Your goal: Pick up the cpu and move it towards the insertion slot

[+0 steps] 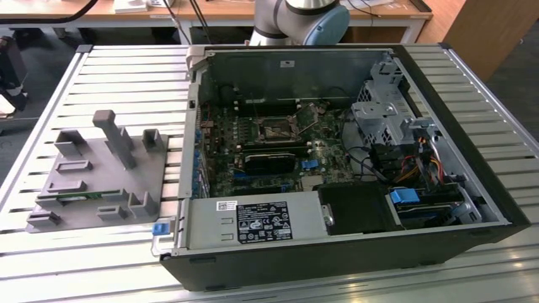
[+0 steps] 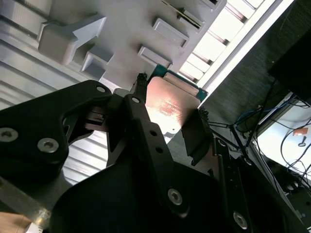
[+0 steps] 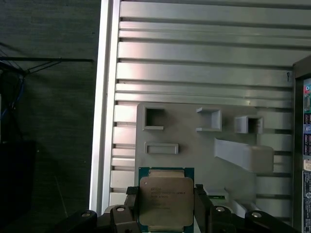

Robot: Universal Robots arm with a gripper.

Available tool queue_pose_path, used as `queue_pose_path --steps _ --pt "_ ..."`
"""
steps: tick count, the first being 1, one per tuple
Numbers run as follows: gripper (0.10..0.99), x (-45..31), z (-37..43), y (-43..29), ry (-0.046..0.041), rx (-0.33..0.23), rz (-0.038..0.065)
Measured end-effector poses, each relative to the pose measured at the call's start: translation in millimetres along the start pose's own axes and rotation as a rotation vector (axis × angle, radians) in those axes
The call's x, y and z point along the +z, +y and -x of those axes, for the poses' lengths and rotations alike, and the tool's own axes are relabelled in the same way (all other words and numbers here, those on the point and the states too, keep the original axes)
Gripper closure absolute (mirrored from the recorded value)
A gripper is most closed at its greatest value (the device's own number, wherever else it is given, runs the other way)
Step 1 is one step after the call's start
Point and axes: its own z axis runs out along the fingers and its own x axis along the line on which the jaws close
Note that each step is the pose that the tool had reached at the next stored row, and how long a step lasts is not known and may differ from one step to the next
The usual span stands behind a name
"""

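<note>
The cpu [image 3: 165, 201], a flat square chip with a silvery face and a green edge, sits between my gripper's [image 3: 166, 208] two black fingers [image 3: 130, 206], which are shut on its opposite sides. In the second wrist view the cpu [image 2: 171, 103] catches a warm glare inside the gripper [image 2: 167, 115]. It hangs above the grey plastic fixture [image 3: 194, 145], apart from it. The insertion slot [image 1: 276, 130], a dark square framed by a shiny bracket, lies on the motherboard inside the open computer case [image 1: 471, 183], to the exterior view's right of the fixture [image 1: 93, 177].
The fixture [image 2: 121, 29] has upright posts and rectangular recesses; a green memory stick [image 1: 80, 197] lies in it. The slatted metal table [image 1: 126, 76] ends at an edge [image 3: 104, 121] close to the fixture. Cables, a drive cage [image 1: 383, 117] and a black block [image 1: 269, 163] crowd the case.
</note>
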Motion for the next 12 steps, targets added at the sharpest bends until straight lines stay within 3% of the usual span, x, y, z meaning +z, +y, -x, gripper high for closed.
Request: queue_pose_path --steps 12 --pt "0.545 -8.1 0.0 0.5 0.0 0.0 0.0"
